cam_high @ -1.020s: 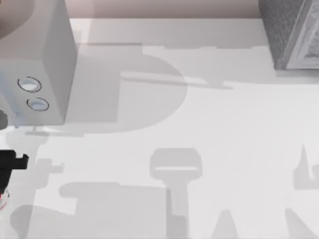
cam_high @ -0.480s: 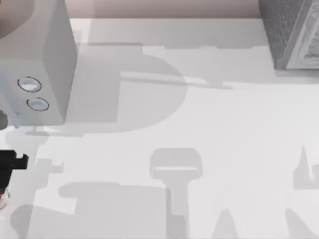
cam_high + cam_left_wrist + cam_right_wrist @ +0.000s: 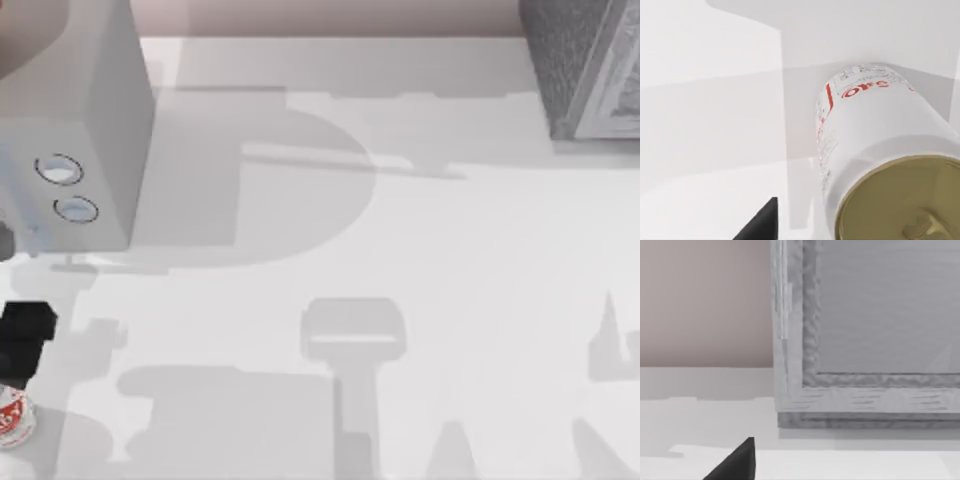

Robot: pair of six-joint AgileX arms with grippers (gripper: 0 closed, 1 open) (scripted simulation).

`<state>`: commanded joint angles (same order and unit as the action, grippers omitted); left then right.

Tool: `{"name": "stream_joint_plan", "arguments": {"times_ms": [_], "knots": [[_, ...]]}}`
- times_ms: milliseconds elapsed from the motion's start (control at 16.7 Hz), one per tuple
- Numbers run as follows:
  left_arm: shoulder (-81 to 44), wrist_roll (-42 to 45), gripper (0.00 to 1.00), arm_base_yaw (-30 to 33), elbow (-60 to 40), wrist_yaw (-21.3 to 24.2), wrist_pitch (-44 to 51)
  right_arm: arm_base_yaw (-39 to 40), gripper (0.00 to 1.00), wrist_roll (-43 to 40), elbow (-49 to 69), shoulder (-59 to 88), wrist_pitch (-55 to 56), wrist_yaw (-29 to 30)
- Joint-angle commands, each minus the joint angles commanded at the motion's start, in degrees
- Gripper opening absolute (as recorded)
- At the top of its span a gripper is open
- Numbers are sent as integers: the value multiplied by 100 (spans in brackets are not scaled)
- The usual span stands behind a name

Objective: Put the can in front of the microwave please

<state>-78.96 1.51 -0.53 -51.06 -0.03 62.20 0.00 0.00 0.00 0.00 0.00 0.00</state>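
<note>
At the near left corner of the bench [image 3: 420,260] you have the can [image 3: 12,418] tipped on its side, its printed side up, and in the left gripper [image 3: 24,335], which sits just beyond it toward the microwave [image 3: 90,120]. From the left wrist view the can [image 3: 875,150] is held by the left gripper; one dark fingertip [image 3: 760,222] shows off to its side. You cannot tell how wide the fingers are set, but they look to hold the can.

The relation to watch: the can lies on the near side of the left fingers, while the microwave's dial face lies on the far side, so the can is in front of the microwave, though well toward the bench edge. I judge the can still being carried, not yet placed.

Your left arm is by far the nearer. The right gripper [image 3: 735,462] is parked at the far right, facing the speckled-grey box [image 3: 585,65]; its finger state cannot be told.

Count: one can, one microwave, two dials, one speckled box.
</note>
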Motion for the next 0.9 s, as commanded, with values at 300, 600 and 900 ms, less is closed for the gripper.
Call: {"name": "stream_joint_plan", "arguments": {"times_ms": [300, 600, 900], "knots": [[0, 0, 100, 0, 0, 0, 0, 0, 100, 0, 0, 0, 0, 0], [25, -2, 100, 8, -216, -6, 229, 0, 100, 0, 0, 0, 0, 0], [148, -16, 100, 15, -797, 1, 949, 0, 100, 0, 0, 0, 0, 0]]}}
